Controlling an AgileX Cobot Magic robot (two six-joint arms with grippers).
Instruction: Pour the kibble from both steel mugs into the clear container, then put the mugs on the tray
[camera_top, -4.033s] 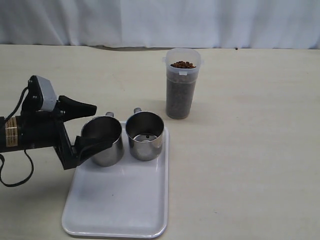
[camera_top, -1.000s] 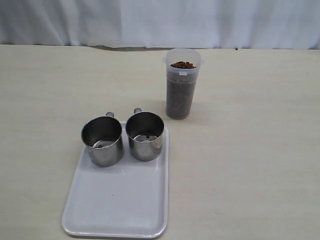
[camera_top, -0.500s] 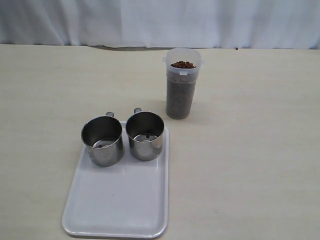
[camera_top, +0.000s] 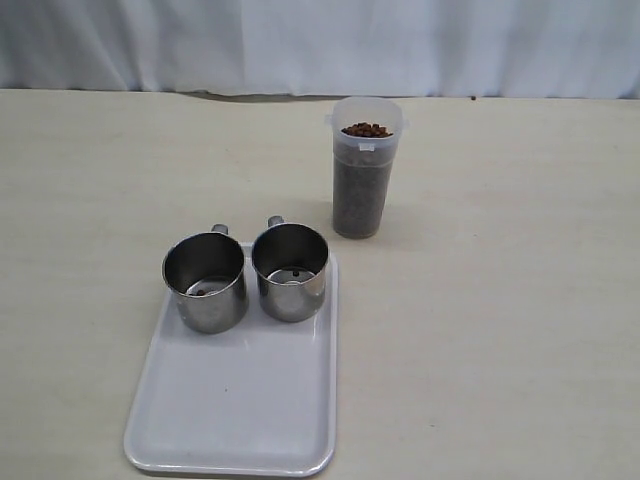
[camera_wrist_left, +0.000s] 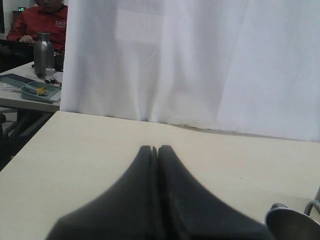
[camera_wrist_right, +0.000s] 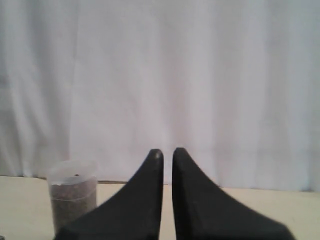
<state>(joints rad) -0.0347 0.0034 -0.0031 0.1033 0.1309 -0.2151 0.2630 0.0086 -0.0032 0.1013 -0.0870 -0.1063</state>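
Observation:
Both steel mugs stand upright side by side on the far end of the white tray, the left mug and the right mug, handles turned away from the camera. Behind them on the table stands the clear container, filled with kibble almost to its rim. Neither gripper shows in the exterior view. My left gripper is shut on nothing, with a mug's rim at the picture's corner. My right gripper is shut to a thin slit, empty, the container off to one side.
A white curtain closes off the back of the beige table. In the left wrist view a second table with a steel flask and a person in red sits beyond the table's far corner.
Four seconds ago my left gripper stood open around the left mug on the tray; it has since let go and drawn out of the exterior view. Nothing on the table has moved in the last second.

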